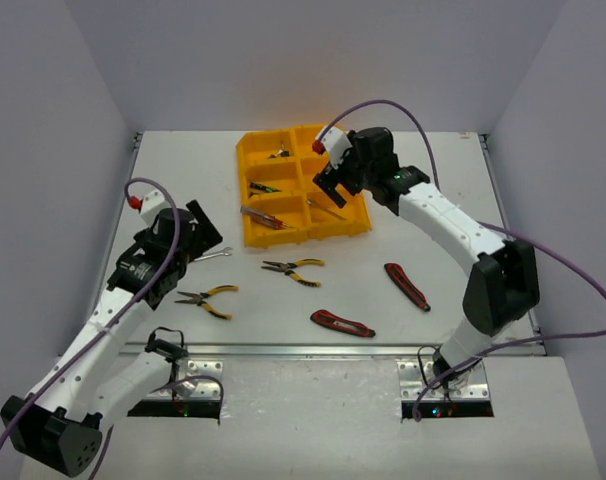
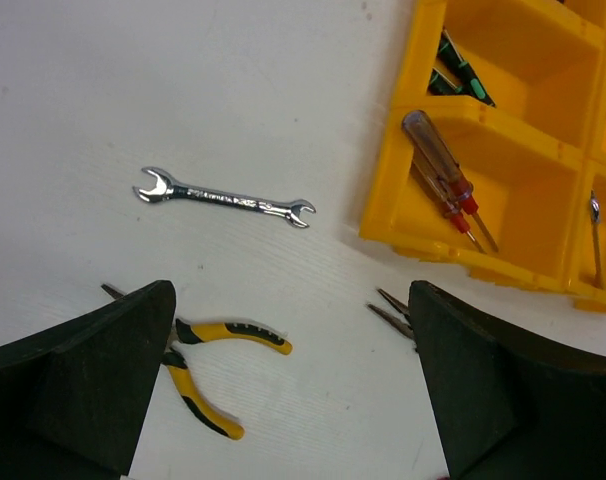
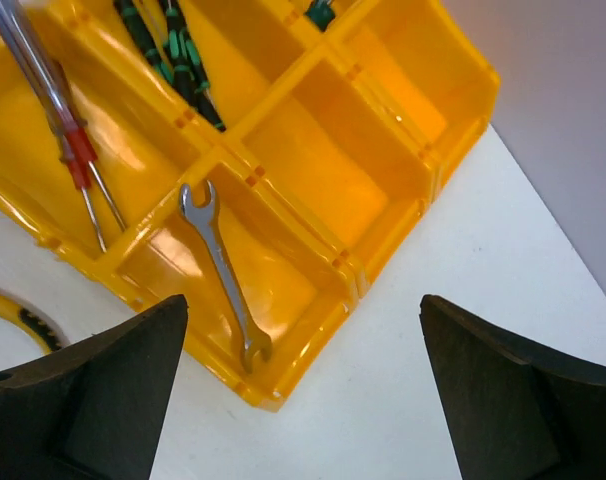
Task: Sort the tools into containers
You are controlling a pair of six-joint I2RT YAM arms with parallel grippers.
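- Yellow tray (image 1: 245,190) sits far on the desk (image 1: 183,170); a silver wrench (image 3: 223,270) lies in its near-right compartment.
- Right tool (image 3: 303,300) hovers above it, jaws wide, holding nothing.
- Left tool (image 2: 291,290), wide and empty, hangs over a second wrench (image 2: 223,198) and pliers (image 2: 218,365) loose on the desk.

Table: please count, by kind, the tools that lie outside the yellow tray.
Pliers: 2
Red utility knives: 2
Wrench: 1
Total: 5
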